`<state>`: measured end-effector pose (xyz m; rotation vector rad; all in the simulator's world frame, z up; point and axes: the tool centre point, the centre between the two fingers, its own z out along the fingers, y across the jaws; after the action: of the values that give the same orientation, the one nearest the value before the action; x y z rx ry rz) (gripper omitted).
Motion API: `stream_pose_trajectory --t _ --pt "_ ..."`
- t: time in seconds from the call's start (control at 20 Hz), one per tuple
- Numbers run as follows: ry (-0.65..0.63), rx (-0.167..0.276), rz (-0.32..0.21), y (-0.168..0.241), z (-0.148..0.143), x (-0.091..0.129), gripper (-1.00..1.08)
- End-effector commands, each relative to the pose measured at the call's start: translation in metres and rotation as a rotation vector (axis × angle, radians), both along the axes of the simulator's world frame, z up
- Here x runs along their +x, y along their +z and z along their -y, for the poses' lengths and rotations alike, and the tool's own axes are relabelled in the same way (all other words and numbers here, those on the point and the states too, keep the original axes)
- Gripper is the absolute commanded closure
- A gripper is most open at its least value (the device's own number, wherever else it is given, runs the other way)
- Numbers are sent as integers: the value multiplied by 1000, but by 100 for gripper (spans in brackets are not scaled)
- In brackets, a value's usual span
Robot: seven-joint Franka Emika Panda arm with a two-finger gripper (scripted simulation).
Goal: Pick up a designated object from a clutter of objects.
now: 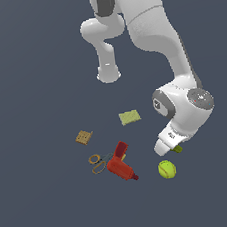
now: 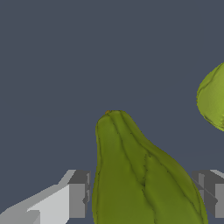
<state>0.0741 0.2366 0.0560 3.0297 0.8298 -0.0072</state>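
While its two grey fingers [image 2: 78,194] stand apart with a small gap on either side, the claw [image 2: 146,197] straddles an olive-green pear [image 2: 140,179], spread open and not clamped on it. The pear's narrow end points away from the claw. Just beside the pear sits a bright yellow-green tennis ball [image 1: 166,169]. Farther from the pear lie a red power drill [image 1: 120,164], orange-handled scissors [image 1: 97,162], a tan waffle-like square [image 1: 83,137] and a flat yellow-green pad [image 1: 129,117].
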Motion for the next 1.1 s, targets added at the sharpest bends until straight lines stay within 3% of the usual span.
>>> stream_pose_trajectory --t 0.0,1.05 --pt "-1 1 4 14 7 3 108" --pt "1 3 4 222 128 32 108"
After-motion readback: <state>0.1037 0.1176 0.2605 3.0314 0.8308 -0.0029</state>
